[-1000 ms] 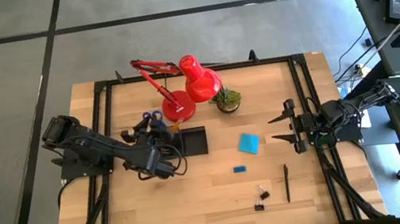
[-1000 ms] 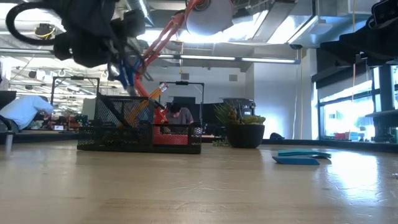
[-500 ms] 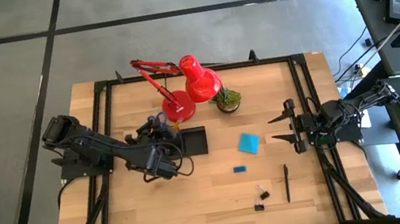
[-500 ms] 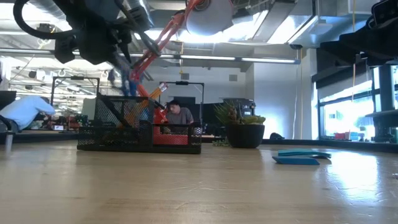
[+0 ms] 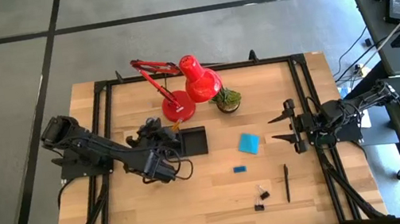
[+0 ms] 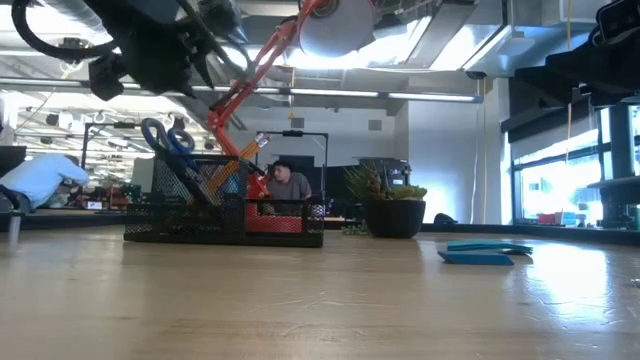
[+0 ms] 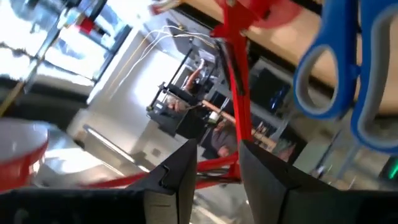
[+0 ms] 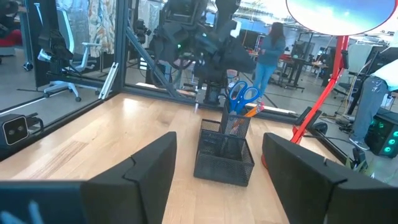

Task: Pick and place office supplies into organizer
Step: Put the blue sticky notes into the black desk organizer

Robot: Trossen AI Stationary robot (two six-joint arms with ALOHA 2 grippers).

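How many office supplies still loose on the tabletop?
4. Blue square note pad right of the black mesh organizer; small blue eraser below it; black pen right; black binder clips, counted as one cluster. The left arm could hide others.

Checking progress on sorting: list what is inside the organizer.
In the organizer's tall slots stand the blue-handled scissors, handles up, and orange pencils. The low tray section looks empty from above. The mesh walls and the left hand above cover the slots' bottoms.
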